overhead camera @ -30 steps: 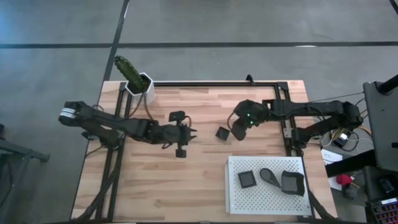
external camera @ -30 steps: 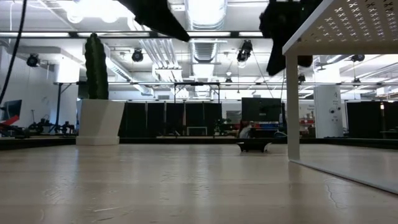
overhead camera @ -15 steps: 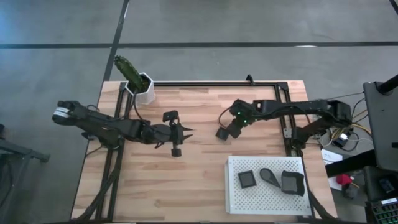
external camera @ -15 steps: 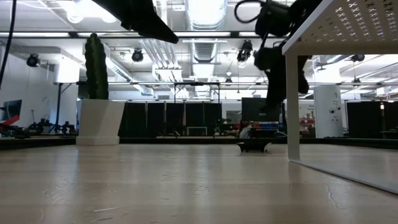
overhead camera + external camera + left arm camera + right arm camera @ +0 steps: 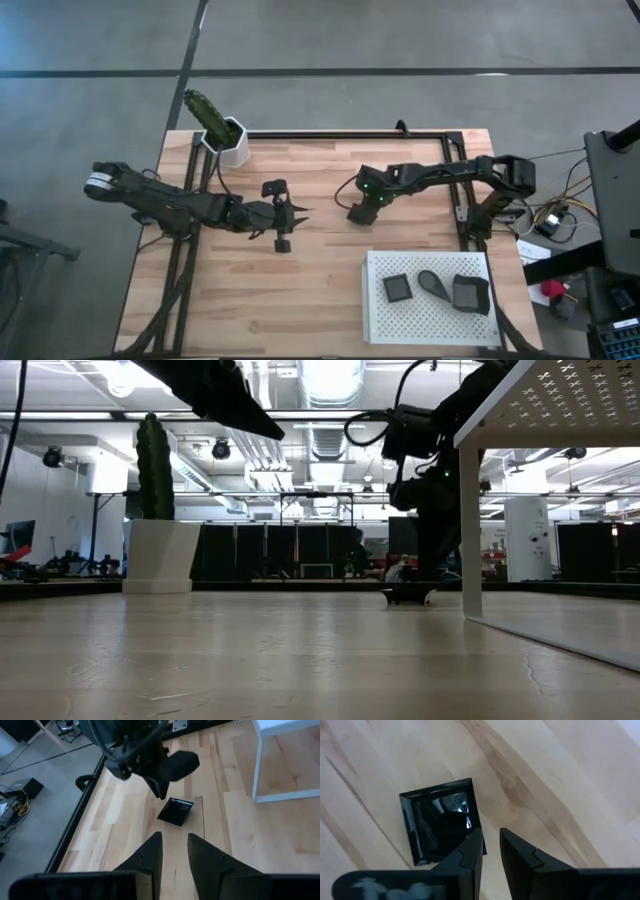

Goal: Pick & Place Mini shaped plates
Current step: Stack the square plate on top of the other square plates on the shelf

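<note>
One small black square plate (image 5: 440, 822) with a raised rim lies flat on the wooden table (image 5: 320, 290) near its middle. It also shows in the left wrist view (image 5: 176, 812) and the low view (image 5: 408, 596). My right gripper (image 5: 491, 837) points steeply down over the plate's edge, open by a narrow gap. My left gripper (image 5: 174, 842) hovers open to the plate's left, pointing at it from a distance. Three more dark plates, two square (image 5: 397, 289) and one teardrop (image 5: 433, 284), lie on the white perforated tray (image 5: 430, 320). My right gripper comes at the square plate from above, pointing steeply down. One finger (image 5: 471, 849) stands over the plate's rim (image 5: 476, 831) near a corner, the other over bare wood beside it. I cannot tell whether the fingers touch the plate.
A white pot with a green cactus (image 5: 222, 135) stands at the far left corner. A black frame (image 5: 340, 133) runs along the table's far edge. The raised tray's white leg (image 5: 470, 530) stands just right of the plate in the low view.
My right gripper has come down and toward the table's left, tipping more steeply downward, until its fingers stand over the square plate. The gap between its fingers looks unchanged. My left gripper has drawn back a little toward the table's left edge. The plate has not moved.
</note>
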`<state>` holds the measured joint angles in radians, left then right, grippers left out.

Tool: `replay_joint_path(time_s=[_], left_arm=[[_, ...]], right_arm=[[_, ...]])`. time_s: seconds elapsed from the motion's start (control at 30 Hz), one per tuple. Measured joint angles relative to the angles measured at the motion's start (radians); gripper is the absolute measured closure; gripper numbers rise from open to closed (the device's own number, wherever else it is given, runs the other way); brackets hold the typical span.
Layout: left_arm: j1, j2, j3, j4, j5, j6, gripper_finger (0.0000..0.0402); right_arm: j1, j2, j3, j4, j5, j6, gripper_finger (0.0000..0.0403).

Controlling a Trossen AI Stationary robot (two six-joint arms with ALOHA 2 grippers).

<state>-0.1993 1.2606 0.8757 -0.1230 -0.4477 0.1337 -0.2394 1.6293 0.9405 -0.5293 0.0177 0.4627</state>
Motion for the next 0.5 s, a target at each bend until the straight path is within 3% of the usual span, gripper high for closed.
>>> replay_joint_path(time_s=[0.5], left_arm=[[0.000, 0.001, -0.012, 0.014, 0.000, -0.002, 0.0312]], right_arm=[[-0.002, 0.074, 0.017, 0.065, -0.022, -0.070, 0.0339]])
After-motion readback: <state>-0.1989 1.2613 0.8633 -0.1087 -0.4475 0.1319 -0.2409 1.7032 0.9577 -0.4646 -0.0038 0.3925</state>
